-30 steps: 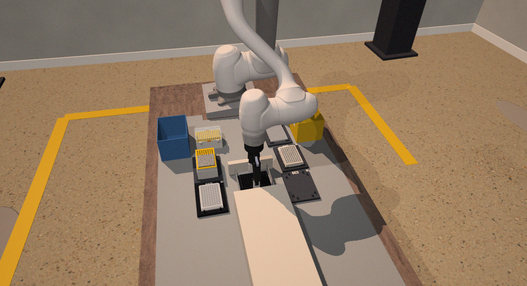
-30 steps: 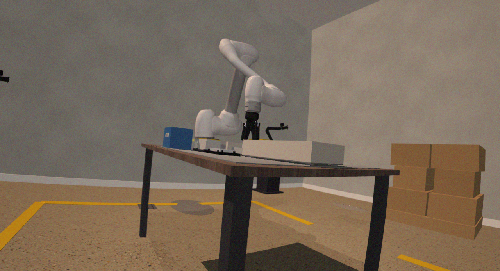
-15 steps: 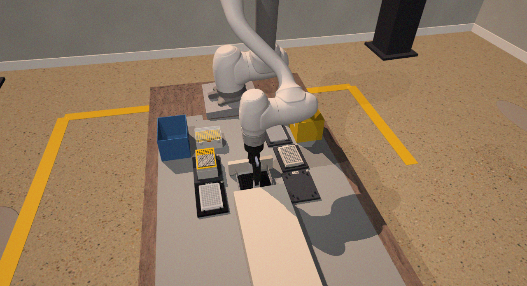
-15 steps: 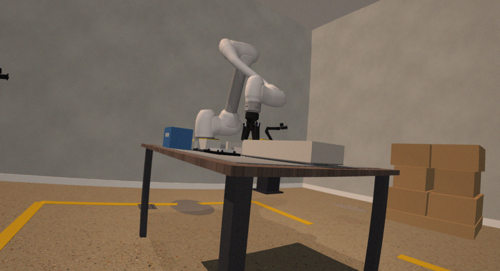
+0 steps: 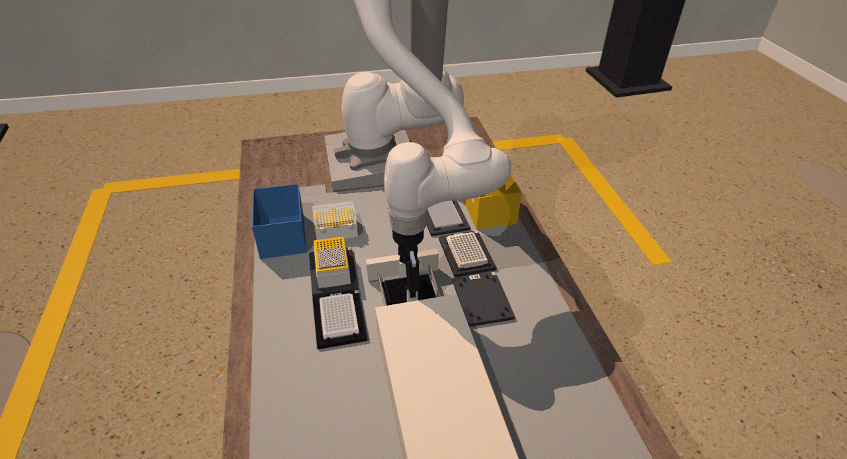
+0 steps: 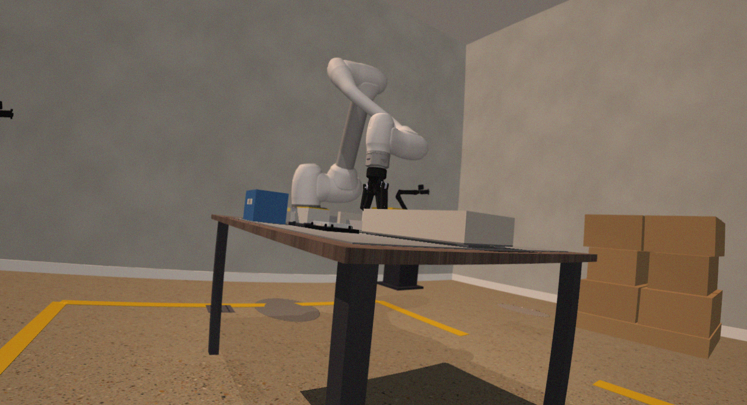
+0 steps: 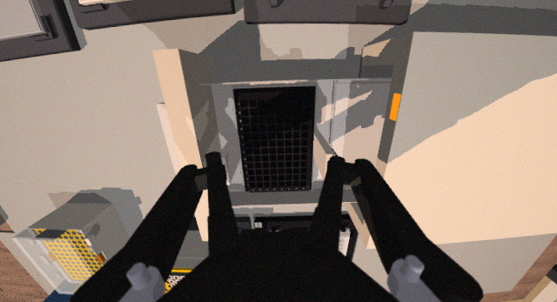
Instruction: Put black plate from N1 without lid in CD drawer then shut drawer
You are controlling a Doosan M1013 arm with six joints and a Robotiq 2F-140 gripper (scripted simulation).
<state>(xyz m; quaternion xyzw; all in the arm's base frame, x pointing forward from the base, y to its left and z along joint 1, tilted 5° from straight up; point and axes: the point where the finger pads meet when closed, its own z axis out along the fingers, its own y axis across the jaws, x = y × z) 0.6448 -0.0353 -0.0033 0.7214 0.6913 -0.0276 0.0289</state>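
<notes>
The cooler CD (image 5: 441, 374) is a long beige box on the bench, and its drawer (image 5: 398, 277) stands open toward the arm's base. Its amber lamp (image 7: 395, 106) is lit. The black plate (image 7: 275, 138) has no lid and sits low inside the drawer, right way up, with its long side across the drawer. It is in the place nearer the drawer's front panel (image 7: 174, 115). It also shows in the top view (image 5: 395, 290). My gripper (image 7: 276, 143) reaches straight down into the drawer and is open, with a gap between its fingers and the plate's long sides. I cannot tell whether the plate touches the floor. Nest N1 (image 5: 484, 299) is empty.
A blue bin (image 5: 276, 219), a tip box (image 5: 335, 218), a yellow rack (image 5: 329, 254) and a white plate (image 5: 337, 315) stand left of the drawer. A second white plate (image 5: 466, 249) and a yellow bin (image 5: 494, 206) stand on the right. The drawer's side walls are close to my fingers.
</notes>
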